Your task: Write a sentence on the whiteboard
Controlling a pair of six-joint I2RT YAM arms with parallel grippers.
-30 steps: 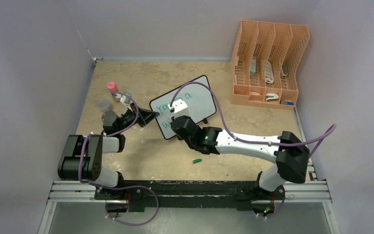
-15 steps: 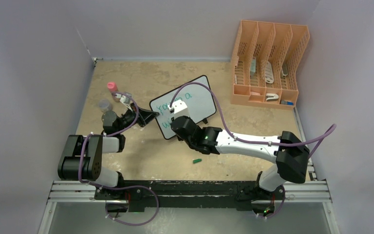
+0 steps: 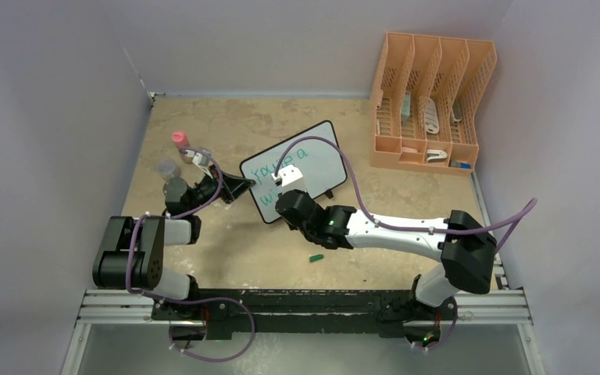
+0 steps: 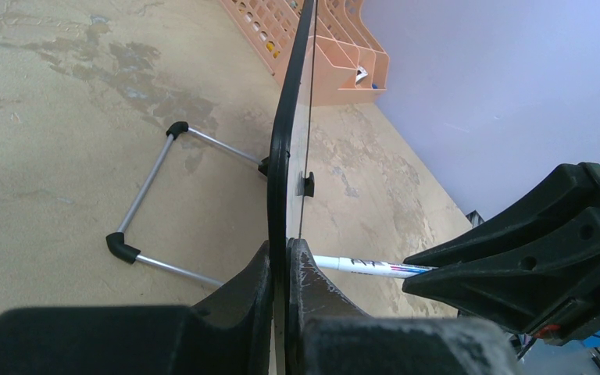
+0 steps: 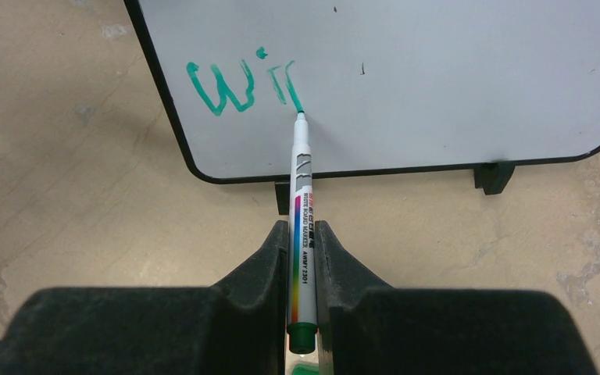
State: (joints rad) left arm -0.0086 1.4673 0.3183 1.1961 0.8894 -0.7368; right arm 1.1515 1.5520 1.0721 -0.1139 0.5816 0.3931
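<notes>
"Two hands we see, and both are pressed on something, yes?"

"Yes. The left hand (image 4: 281,251) is clamped on the black frame of the whiteboard (image 3: 319,160), at its left edge. In the left wrist view we look along this frame, and it passes between the two fingers."

"And the right hand (image 5: 302,234)?"

"It is clamped on a white marker (image 5: 300,187) with a rainbow stripe on the barrel. The green tip touches the board surface, at the lower end of a slanted stroke."

"Where do we find the whiteboard on the table (image 3: 226,250)?"

"About in the middle, turned at an angle, so that one corner points toward the arms. It stands on two small black feet, and behind it a wire stand (image 4: 149,184) rests on the table."

"What can we read of the sentence (image 5: 230,87)?"

"It is in teal-green letters. From above, the upper line reads about 'You're a'. The right wrist view shows the lower line: 'Wi' and then two slanted strokes joined at the top."

"What else do we see around?"

"A small green cap (image 3: 316,257) lies on the table near the right arm, apart from the board. An orange file rack (image 3: 430,101) stands at the far right corner. On the left side, near the left arm, are a bottle with a pink cap (image 3: 180,139) and one grey round container (image 3: 169,167)."
</notes>
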